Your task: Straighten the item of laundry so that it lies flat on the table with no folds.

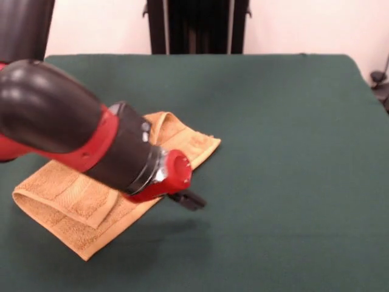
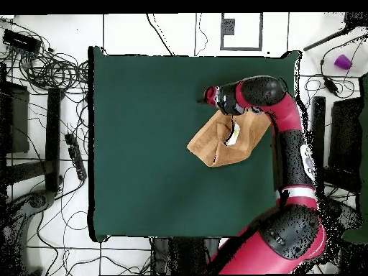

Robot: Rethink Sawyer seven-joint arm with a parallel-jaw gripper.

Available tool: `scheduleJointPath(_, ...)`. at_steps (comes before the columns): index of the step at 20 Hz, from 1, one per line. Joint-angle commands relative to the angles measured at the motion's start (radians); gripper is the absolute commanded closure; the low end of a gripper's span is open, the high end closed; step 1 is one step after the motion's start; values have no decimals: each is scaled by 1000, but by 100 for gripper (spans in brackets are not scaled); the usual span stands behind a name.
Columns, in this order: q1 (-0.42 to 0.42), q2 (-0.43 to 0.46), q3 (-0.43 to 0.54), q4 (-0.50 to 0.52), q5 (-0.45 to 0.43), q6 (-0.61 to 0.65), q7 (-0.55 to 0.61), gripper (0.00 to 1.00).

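The orange-yellow towel [image 1: 67, 204] lies on the dark green table [image 1: 292, 152] at the left of the front view. It is folded over itself, with a flap doubled along its near left part. In the overhead view the towel [image 2: 215, 144] is a lopsided shape right of the table's [image 2: 144, 144] middle, with a small white label [image 2: 232, 135] showing on top. My red and black arm reaches across the towel and hides its middle. My gripper [image 1: 187, 199] is low at the towel's edge. From above the gripper [image 2: 205, 95] sits just past the towel's upper corner.
The robot's black pedestal [image 1: 197, 27] stands behind the table's far edge. In the overhead view, cables and black equipment [image 2: 43, 79] lie on the floor left of the table. A purple object [image 2: 343, 62] sits on the floor at upper right.
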Motion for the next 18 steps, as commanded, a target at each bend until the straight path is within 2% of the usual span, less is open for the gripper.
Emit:
scheduleJointPath(1,26,-192,-223,162,-35,82,214,100)
scheduleJointPath(6,112,-363,-347,143,-111,299,168,100)
scheduleJointPath(9,120,-439,-380,187,-133,310,102,100)
scheduleJointPath(12,125,-481,-395,167,-147,398,36,100)
scheduleJointPath(14,124,-489,-398,168,-141,409,35,100)
scheduleJointPath(18,147,-495,-423,296,-111,230,144,100)
